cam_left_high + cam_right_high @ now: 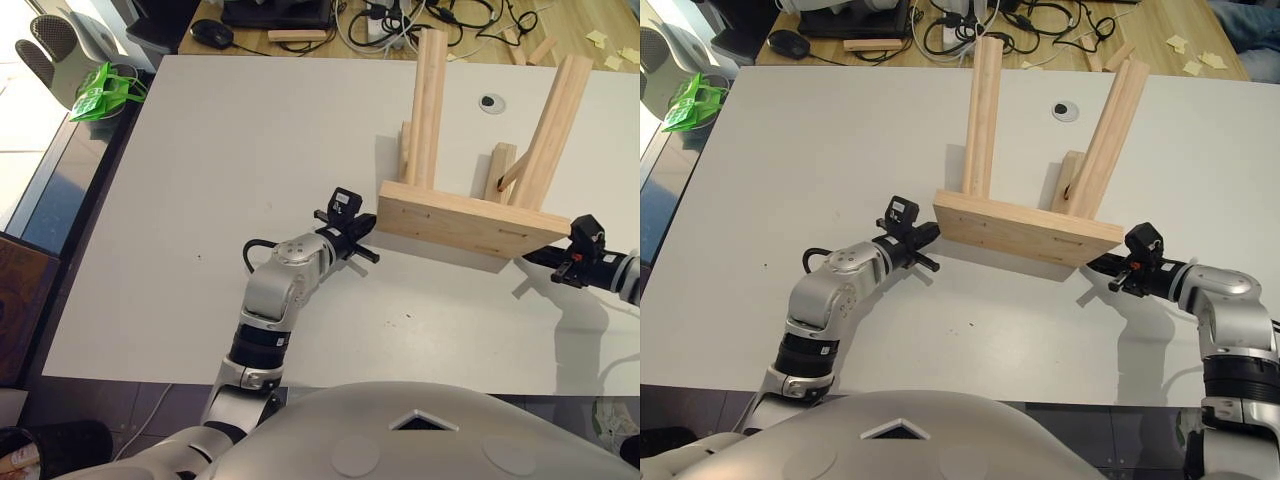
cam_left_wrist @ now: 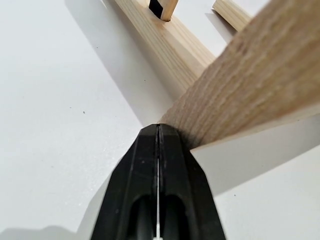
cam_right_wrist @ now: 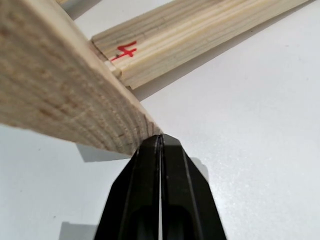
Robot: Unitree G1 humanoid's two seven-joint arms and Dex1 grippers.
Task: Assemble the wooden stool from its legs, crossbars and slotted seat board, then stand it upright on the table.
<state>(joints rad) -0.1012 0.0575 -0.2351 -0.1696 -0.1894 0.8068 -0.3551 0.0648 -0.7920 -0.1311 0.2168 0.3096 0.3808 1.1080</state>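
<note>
Toward the far right of the white table [image 1: 200, 200] lies the stool [image 1: 470, 200], and to my eye it is already put together. The legs [image 1: 428, 110] are seated in the seat board [image 1: 1025, 230], and a crossbar [image 2: 163, 7] is slotted into one of them. It is not standing, though. The board is up on edge with a broad face turned toward me, and the legs slant away toward the back of the table. A shadow lies beneath the board's near edge, so I judge it tipped partway. I cannot tell whether that edge touches the table.

My left gripper [image 2: 158, 131] has its jaws clenched together with nothing between them, and its tip presses against the board's left end corner. My right gripper [image 3: 160, 140] is the same, jaws clamped on nothing, its tip touching the right end corner. So I am squeezing the board from its two ends rather than grasping it.

I take the step in hand to be the last one: turning the finished stool onto its feet. The next move calls for both arms to work as a pair, pressing inward evenly while rolling the board over so the legs swing down. The contacts at the corners are small, and a slip on either side would let the stool drop, so the turn wants to be slow and matched.
</note>
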